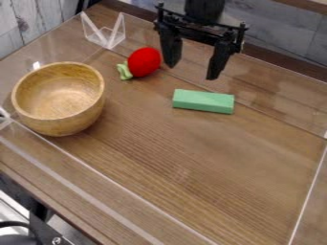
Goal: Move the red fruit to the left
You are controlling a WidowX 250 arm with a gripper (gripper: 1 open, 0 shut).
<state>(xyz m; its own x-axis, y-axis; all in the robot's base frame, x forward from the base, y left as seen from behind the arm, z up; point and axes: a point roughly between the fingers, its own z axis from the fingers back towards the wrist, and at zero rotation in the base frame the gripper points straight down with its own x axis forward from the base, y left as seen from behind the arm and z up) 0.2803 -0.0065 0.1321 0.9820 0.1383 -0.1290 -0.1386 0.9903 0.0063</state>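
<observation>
The red fruit (143,61) is small, rounded and bright red, with a green leafy end pointing left. It lies on the wooden table behind the bowl's right side. My gripper (193,63) hangs open and empty just right of the fruit. Its left finger (170,54) stands close beside the fruit and its right finger (215,63) is farther right. The fingertips are raised a little off the table.
A wooden bowl (57,97) sits at the left. A flat green rectangular block (205,100) lies right of centre, in front of the gripper. A clear stand (102,31) is at the back left. Clear low walls (166,226) edge the table.
</observation>
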